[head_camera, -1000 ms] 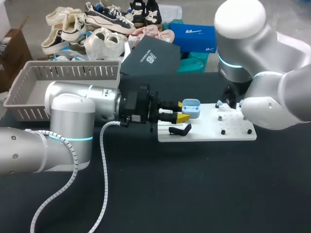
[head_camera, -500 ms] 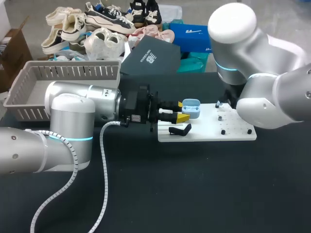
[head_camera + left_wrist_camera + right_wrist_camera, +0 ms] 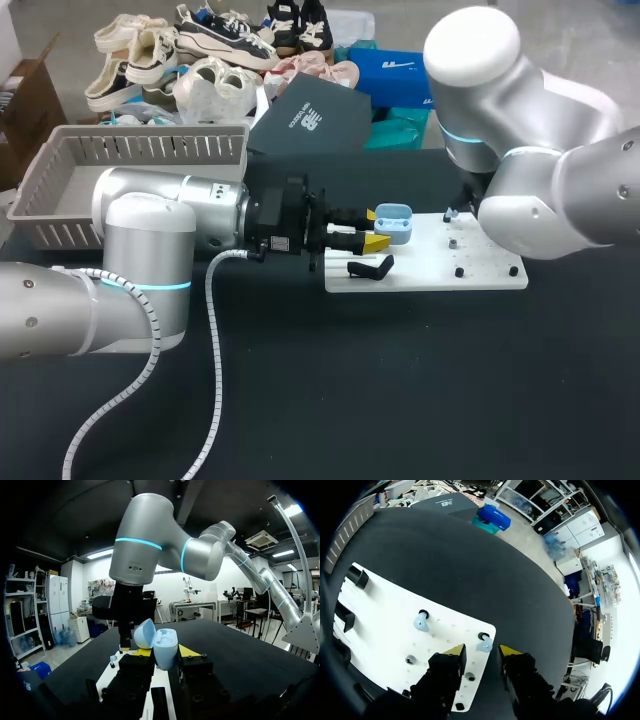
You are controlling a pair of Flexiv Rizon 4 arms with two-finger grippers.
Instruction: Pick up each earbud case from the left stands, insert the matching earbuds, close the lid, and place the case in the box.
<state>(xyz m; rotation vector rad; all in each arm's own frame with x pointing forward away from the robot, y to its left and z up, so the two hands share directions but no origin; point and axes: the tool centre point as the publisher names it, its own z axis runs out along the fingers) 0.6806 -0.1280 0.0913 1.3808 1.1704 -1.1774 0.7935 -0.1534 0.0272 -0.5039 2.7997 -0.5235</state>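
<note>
On the black counter the white board lies right of centre. At its 10 o'clock corner the left gripper seems clamped on the open blue case. The right gripper, fingers apart, hovers with an earbud at its 12 o'clock. I'd descend straight, centred, then pinch gently

Left of the white board, my left arm is showing rounded silver shells, a glowing cyan ring, a black wrist block and a ribbed white cable. Right of it, my right arm is wearing the same silver and cyan, and is ending in yellow fingertips.
</note>
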